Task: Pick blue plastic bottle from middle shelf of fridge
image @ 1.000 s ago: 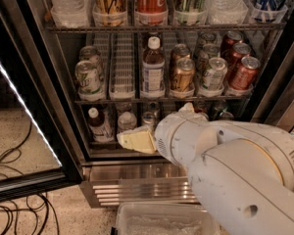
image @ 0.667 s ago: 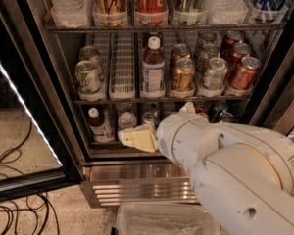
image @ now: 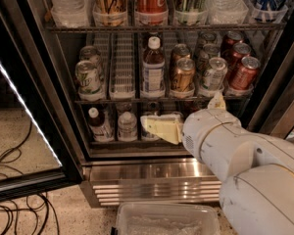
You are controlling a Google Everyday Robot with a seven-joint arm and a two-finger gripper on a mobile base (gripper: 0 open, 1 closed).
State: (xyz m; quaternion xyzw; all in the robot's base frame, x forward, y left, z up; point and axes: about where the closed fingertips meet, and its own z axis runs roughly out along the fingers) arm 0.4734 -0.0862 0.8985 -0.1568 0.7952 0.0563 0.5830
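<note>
1 bottle (image: 152, 71) stands on the middle shelf (image: 118, 101), just left of the cans (image: 182, 75). My gripper (image: 162, 129) hangs below it, partly hidden by my arm (image: 245, 160); it is open.

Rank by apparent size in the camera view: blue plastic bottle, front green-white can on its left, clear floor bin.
1. clear bin, though nearness to the camera inflates it.
2. blue plastic bottle.
3. green-white can.
The tool hangs just below the middle shelf.

The gripper (image: 160, 129) lies below the blue plastic bottle (image: 153, 68) on the middle shelf (image: 118, 101).
</note>
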